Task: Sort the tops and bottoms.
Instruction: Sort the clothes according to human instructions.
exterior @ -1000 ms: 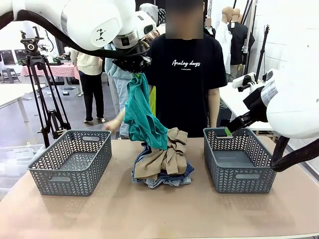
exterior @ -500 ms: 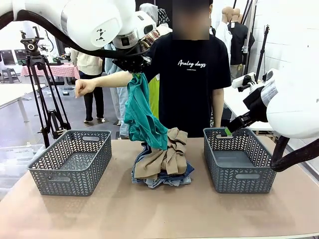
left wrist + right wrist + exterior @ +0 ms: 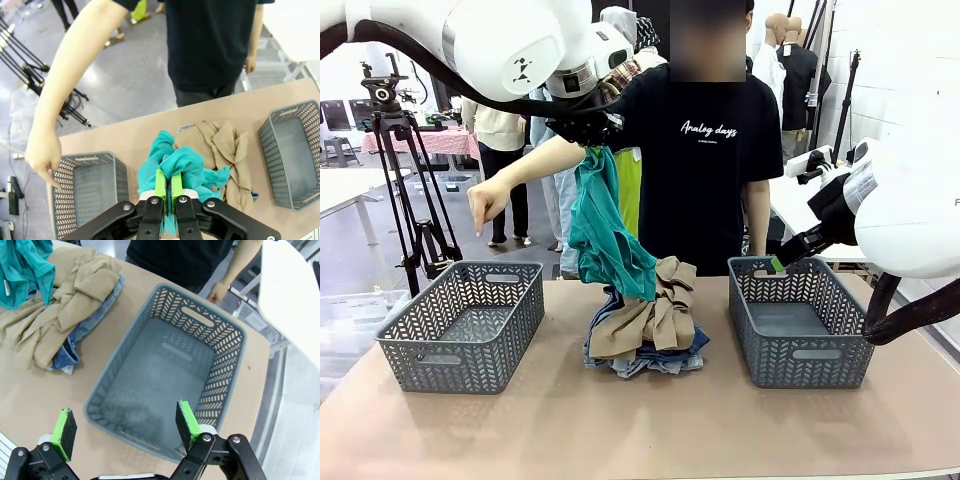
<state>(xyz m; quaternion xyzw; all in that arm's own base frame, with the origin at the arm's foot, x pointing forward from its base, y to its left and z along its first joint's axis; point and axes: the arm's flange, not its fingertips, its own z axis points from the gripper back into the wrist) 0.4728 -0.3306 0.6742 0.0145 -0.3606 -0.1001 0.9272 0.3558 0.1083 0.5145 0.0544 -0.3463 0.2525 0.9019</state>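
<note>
My left gripper (image 3: 592, 142) is shut on the teal-green top (image 3: 605, 235), holding it high above the table's middle so it hangs down to the pile. From the left wrist, the green pads (image 3: 160, 184) pinch the teal cloth (image 3: 186, 167). Below lies the tan khaki top (image 3: 655, 315) on blue denim bottoms (image 3: 645, 362); the tan shirt (image 3: 65, 300) and denim (image 3: 82, 332) also show in the right wrist view. My right gripper (image 3: 122, 430) stands open above the right basket (image 3: 165, 385), empty.
A grey lattice basket (image 3: 465, 325) stands at the left, another (image 3: 798, 325) at the right. A person in a black T-shirt (image 3: 700, 150) stands across the table, one hand (image 3: 485, 205) pointing down over the left basket. A tripod (image 3: 405, 170) stands behind.
The person's arm swung out to the picture's left and the hand now points down at the left basket. Both arms and the teal top have held still.
</note>
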